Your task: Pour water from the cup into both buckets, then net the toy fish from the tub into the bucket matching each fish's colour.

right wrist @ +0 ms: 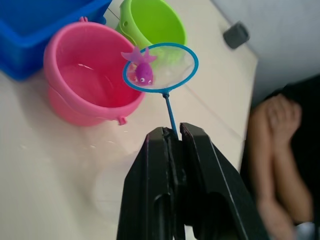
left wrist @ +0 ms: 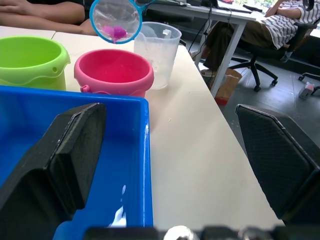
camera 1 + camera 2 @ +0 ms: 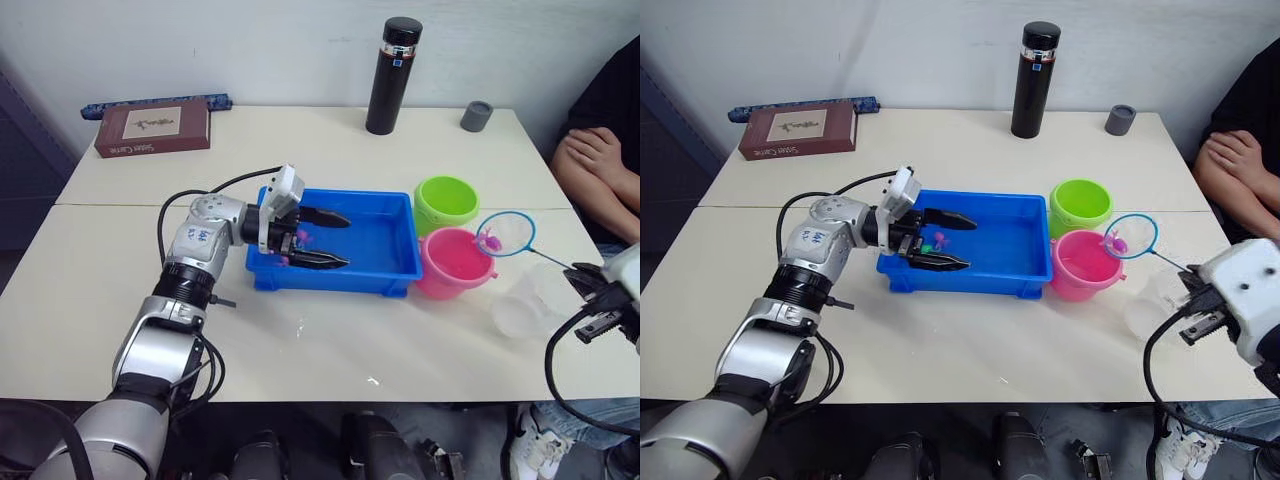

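Note:
The blue tub (image 3: 380, 275) sits mid-table. My left gripper (image 3: 338, 240) is open at the tub's left end, one finger above its inside and the other over its front wall. Small pink (image 3: 940, 240) and green (image 3: 927, 247) toy fish lie in the tub. My right gripper (image 1: 173, 131) is shut on the net's thin handle. The net's hoop (image 3: 505, 234) hangs over the far right rim of the pink bucket (image 3: 455, 262), with a pink fish (image 1: 143, 71) in the mesh. The green bucket (image 3: 446, 200) stands just behind the pink one. The clear cup (image 3: 525, 305) stands to the pink bucket's right.
A tall black flask (image 3: 393, 75) and a small grey cap (image 3: 477, 115) stand at the back of the table. A brown book (image 3: 153, 129) lies at the back left. A person's folded arms (image 3: 600, 165) are at the table's right edge.

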Controlling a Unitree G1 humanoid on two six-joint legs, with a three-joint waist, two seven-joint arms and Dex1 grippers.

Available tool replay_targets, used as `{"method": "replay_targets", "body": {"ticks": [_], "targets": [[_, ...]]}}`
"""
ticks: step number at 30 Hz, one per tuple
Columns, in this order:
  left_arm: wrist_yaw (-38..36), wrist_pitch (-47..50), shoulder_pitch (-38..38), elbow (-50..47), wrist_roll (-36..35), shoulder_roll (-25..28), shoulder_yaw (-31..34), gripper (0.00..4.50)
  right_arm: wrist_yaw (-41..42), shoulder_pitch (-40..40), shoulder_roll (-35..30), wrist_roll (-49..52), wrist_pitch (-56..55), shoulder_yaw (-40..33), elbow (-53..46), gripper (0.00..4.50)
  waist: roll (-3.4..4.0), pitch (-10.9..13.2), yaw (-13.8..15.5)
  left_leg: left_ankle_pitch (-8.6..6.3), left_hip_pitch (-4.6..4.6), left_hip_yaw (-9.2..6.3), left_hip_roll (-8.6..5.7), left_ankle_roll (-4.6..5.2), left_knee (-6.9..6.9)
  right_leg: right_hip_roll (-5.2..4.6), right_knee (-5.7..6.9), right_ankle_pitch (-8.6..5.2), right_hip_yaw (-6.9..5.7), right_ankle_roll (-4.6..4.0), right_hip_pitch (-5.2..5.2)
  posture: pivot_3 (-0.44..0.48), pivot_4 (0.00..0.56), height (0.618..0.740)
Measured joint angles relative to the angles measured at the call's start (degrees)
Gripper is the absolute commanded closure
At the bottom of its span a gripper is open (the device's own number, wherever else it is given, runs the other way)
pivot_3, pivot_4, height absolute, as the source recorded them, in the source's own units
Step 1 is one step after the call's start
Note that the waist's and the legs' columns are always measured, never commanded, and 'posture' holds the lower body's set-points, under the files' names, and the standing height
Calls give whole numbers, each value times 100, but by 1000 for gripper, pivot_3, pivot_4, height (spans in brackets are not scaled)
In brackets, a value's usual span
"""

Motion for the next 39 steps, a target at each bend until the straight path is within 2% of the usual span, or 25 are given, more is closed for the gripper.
{"method": "replay_targets", "body": {"ticks": [3, 8, 14, 18, 22, 39], "targets": [[-6, -27, -22, 35, 38, 1, 5, 39, -70, 421, -206, -1087, -1494, 230, 351, 4500, 0, 0, 5, 2, -4, 3, -4, 3, -2, -1, -12, 5, 1, 9, 0, 0, 150, 740], [-8, -60, -94, 41, 49, 7, 54, 39, -263, 650, -379, -2554, -3500, 234, 1022, 4500, 0, 0, 4, 3, -3, 16, -6, 6, -2, -4, -17, 8, 2, 14, 3, 0, 150, 740], [-8, -103, -103, 144, 63, 6, 56, 39, -387, 763, -294, -3322, -5046, 133, 1370, 4500, 0, 0, 0, 3, -2, 25, -5, 6, -2, -2, -17, 8, 1, 14, 3, 0, 150, 740], [-8, -171, -107, 258, 85, 21, 73, 39, -301, 811, -154, -3471, -5472, 5, 1449, 4500, 0, 0, -6, 3, -1, 25, -6, 6, -1, -5, -16, 8, 5, 15, 3, 0, 150, 740], [-15, -243, -167, 291, 105, 17, 78, 39, -287, 401, -154, -3542, -5576, -141, 1580, 4500, 0, 0, -19, 4, 5, 24, -4, 7, -1, -2, -12, 8, 10, 15, 4, 0, 150, 740], [-52, -346, -176, 464, 185, 40, 120, 39, 75, 213, 131, -3514, -5908, 185, 1806, 4500, 0, 0, -15, 6, 5, 24, -12, 13, -2, -13, -10, 11, 15, 19, 4, 0, 150, 740]]}}
